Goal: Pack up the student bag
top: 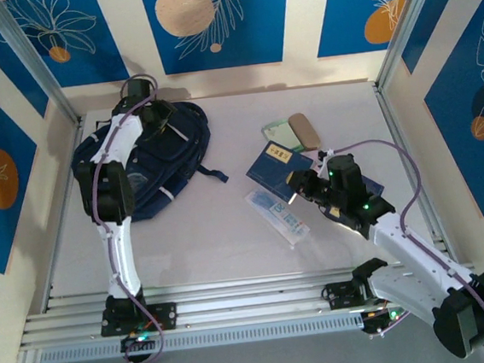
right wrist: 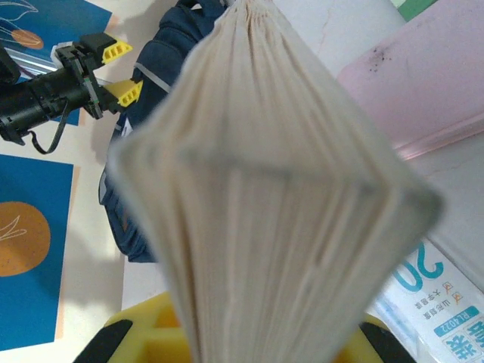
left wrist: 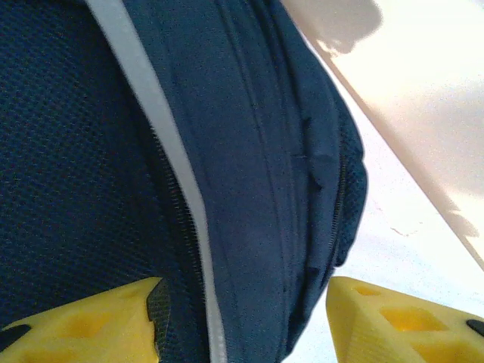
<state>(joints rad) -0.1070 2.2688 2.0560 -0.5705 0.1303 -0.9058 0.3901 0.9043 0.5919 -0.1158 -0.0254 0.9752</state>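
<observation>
The student bag (top: pixel 151 169) is a navy backpack lying at the back left of the table. My left gripper (top: pixel 160 114) is over its far end. In the left wrist view the gripper (left wrist: pixel 246 318) is open, and its yellow fingers (left wrist: pixel 83 325) straddle a padded ridge of the bag (left wrist: pixel 249 174) beside a light stripe. My right gripper (top: pixel 304 186) is shut on a dark blue book (top: pixel 270 163), held well above the table right of centre. The book's fanned page edges (right wrist: pixel 265 189) rise between that gripper's jaws (right wrist: pixel 253 340). Beyond them lies the bag (right wrist: pixel 162 45).
A white and blue packet (top: pixel 277 217) lies just left of the right gripper. A green item (top: pixel 278 133) and a tan-pink case (top: pixel 304 128) sit behind the book. Metal rails (top: pixel 236 298) run along the near edge, with frame posts at the sides.
</observation>
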